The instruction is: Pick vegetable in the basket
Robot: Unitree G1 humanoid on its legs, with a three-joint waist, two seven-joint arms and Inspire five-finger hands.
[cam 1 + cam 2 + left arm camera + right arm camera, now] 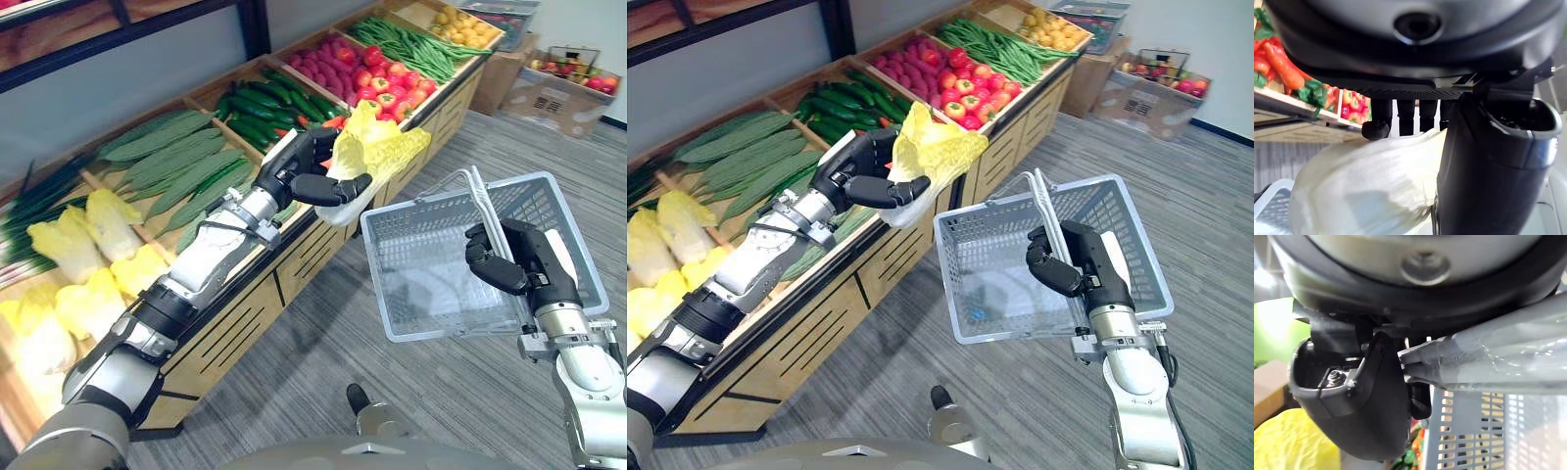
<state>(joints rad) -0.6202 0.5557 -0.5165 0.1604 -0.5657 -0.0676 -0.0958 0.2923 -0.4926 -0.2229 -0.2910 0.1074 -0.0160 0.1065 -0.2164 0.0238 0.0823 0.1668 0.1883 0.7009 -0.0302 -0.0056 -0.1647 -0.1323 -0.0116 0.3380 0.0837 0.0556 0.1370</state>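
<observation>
**A:** Where is the vegetable right now?

**B:** It's in the robot's left hand (312, 168). It's a pale yellow-green napa cabbage with crinkled leaves and a thick white base (392, 152), held up off the long wooden produce stand (294, 257). The fingers (1405, 116) curl over the white end and the thumb closes underneath. The leafy top fans out past the fingertips, away from the palm.

**A:** And the basket?

**B:** That's a grey plastic mesh shopping basket (416, 245). It hangs just past the left hand's thumb tip, a little lower, tilted so its open mouth faces the cabbage. The robot's right hand (517, 260) is wrapped round the basket's two grey handles (480, 196), which are gathered together in its grip. The cabbage is near the rim but not yet inside.

**A:** How would you expect that cabbage to handle?

**B:** I'd guess it's fairly light for its bulk. The white core end should be firm, and the top leaves soft and floppy. Those leaves would bruise or tear if pinched, and they could snag on the mesh rim. The waxy ribs look a bit slippery too.

**A:** So where is the best place to hold it?

**B:** Around the dense lower half, which is where the left hand has it, with the thumb underneath as support. I'd steer clear of the loose leaves, since they'd probably fold or pull away.
</observation>
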